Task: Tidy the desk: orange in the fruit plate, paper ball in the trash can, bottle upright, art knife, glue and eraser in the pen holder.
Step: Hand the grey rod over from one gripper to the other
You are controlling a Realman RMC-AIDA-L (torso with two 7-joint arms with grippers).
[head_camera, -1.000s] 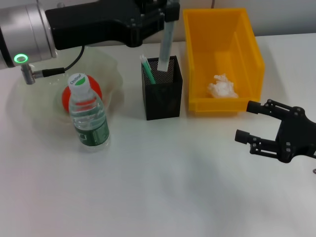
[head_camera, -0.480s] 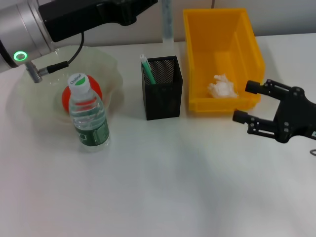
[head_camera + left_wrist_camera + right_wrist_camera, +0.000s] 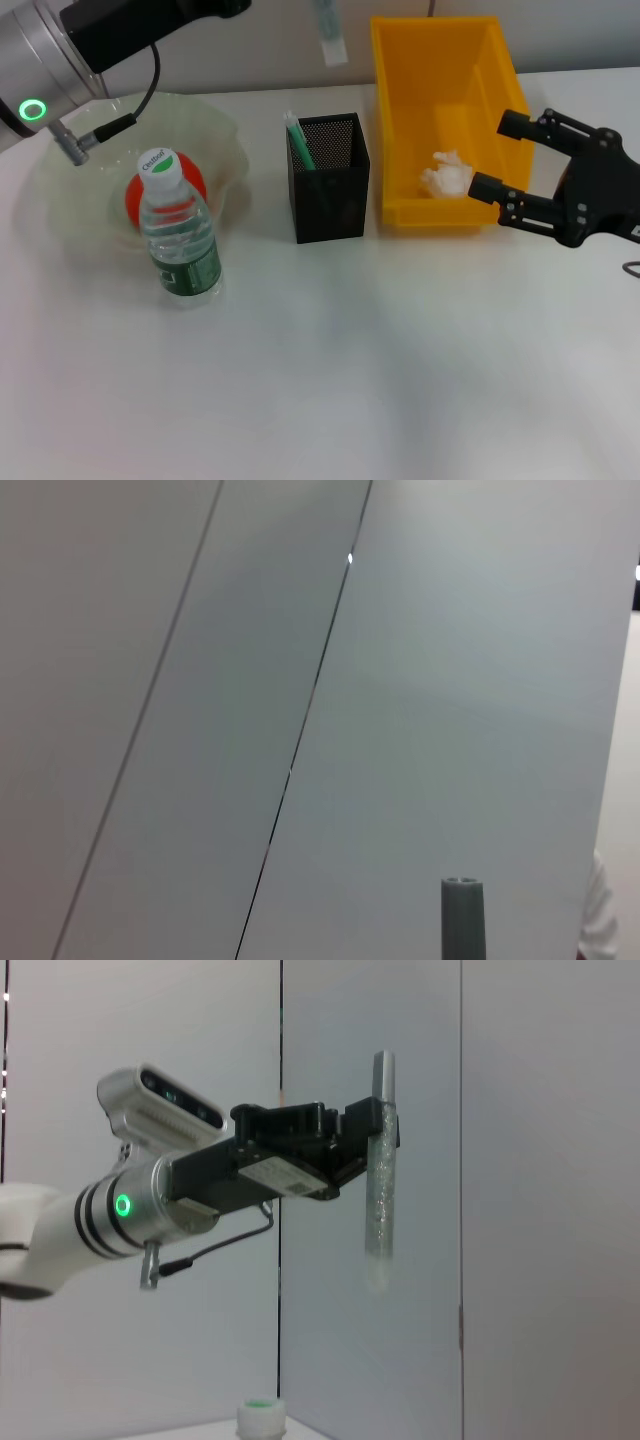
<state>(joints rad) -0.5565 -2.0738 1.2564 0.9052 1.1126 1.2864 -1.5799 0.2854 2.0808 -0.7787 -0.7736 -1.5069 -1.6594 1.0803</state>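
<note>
The left pincer (image 3: 372,1125) grips the glue stick (image 3: 379,1160) upright, high above the pen holder (image 3: 328,178). It is still lifting it, and should later lower it into the holder's free side, beside the green pen (image 3: 298,140). The right pincer (image 3: 520,160) waits wide open beside the yellow bin (image 3: 450,120).

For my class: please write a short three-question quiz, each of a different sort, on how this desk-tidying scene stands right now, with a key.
1. True or false: the crumpled white paper ball lies in the yellow plastic bin.
2. Which gripper holds the translucent grey glue stick? A left gripper, B right gripper.
3. Fill in: the clear water bottle with the white cap stands ____.

Key: 1 true; 2 A; 3 upright.
</note>
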